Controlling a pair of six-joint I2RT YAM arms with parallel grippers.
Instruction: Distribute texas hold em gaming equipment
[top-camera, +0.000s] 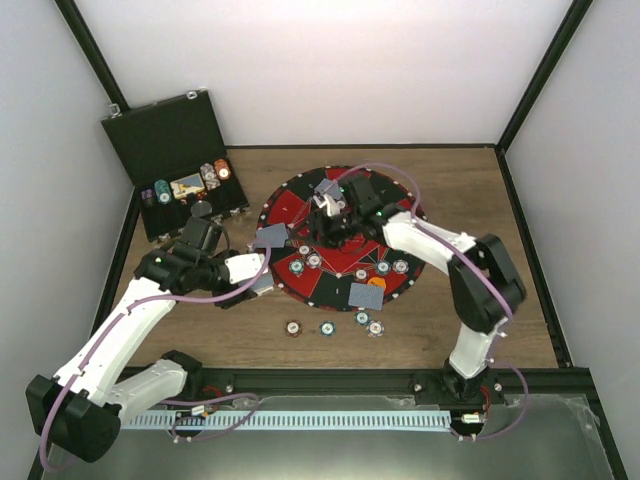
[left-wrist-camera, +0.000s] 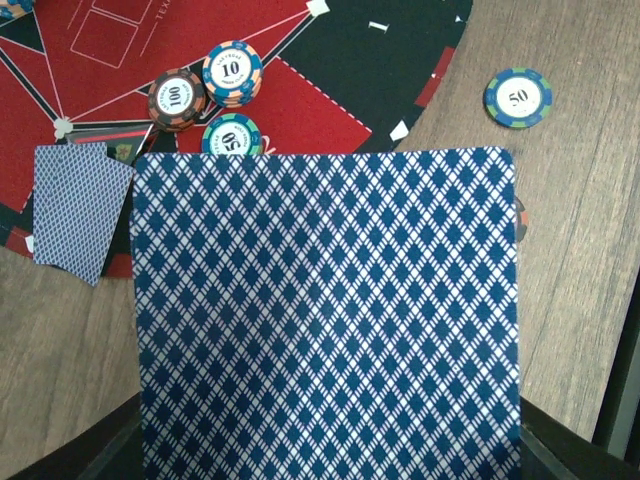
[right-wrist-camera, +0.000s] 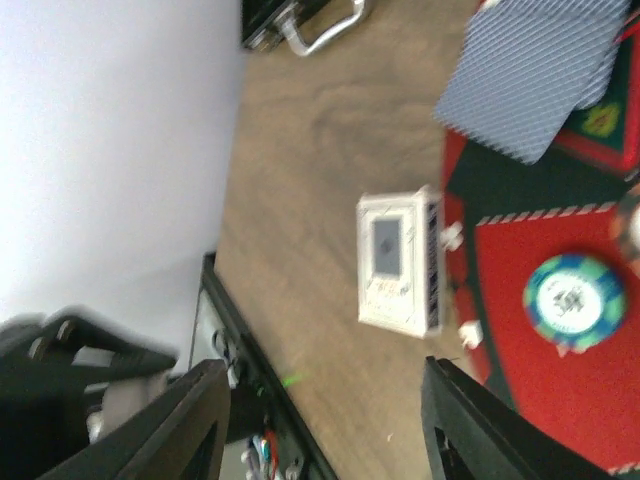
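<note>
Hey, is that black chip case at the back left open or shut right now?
Open. The black case has its lid standing raised behind it, and chip stacks sit exposed in its tray.

White walls (top-camera: 300, 70), black corner posts (top-camera: 538, 72), wood-grain table (top-camera: 460, 175) under even light.

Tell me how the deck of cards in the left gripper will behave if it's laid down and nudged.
The deck of playing cards juts out flat from the left gripper without sagging, so it's probably springy rather than floppy. It looks thick, but likely light and apt to slide on the wood table. Lying flat, its thick sides should be easy to pinch.
</note>
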